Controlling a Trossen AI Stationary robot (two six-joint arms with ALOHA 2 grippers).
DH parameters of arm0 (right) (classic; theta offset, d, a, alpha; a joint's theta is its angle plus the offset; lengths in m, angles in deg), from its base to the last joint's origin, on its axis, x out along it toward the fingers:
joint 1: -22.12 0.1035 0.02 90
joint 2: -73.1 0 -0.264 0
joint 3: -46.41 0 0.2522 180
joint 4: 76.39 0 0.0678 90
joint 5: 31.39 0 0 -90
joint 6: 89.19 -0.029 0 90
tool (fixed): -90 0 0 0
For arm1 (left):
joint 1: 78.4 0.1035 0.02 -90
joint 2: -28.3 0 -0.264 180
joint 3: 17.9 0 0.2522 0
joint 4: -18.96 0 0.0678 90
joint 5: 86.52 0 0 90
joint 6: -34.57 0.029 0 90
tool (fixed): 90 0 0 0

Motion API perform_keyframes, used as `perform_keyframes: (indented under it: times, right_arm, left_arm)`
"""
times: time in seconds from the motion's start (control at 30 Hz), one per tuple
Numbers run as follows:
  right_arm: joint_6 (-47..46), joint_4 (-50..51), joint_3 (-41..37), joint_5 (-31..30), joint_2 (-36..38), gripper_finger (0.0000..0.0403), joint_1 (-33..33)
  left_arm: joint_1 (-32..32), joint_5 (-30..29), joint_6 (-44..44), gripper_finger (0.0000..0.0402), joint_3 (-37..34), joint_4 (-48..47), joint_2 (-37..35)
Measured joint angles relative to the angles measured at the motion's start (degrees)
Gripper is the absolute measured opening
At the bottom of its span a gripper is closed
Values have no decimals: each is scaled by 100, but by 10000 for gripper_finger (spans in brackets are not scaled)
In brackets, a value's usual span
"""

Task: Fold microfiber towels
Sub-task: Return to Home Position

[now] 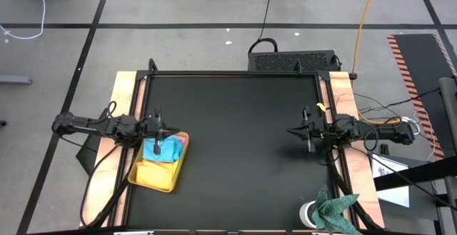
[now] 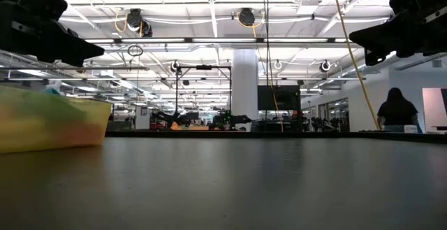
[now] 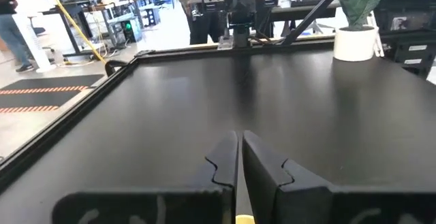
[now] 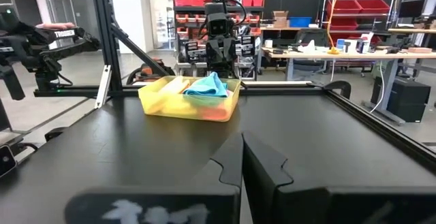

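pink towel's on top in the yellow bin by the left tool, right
No. The blue towel is on top, not a pink one; the right wrist view shows it. It is in the yellow bin by the left tool.

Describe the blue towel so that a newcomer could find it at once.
Find the black table, then the translucent yellow tray at its left edge. The light blue towel lies on top inside, the only blue cloth among a yellow towel and a pink towel.
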Motion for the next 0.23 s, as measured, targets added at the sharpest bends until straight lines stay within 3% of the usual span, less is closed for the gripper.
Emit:
perform_keyframes:
  times: [0.23]
  right_arm:
    - [0, -23, 0, -2, 94, 0, 494]
  left_arm:
    - [-211, 3, 2, 26, -180, 568, -528]
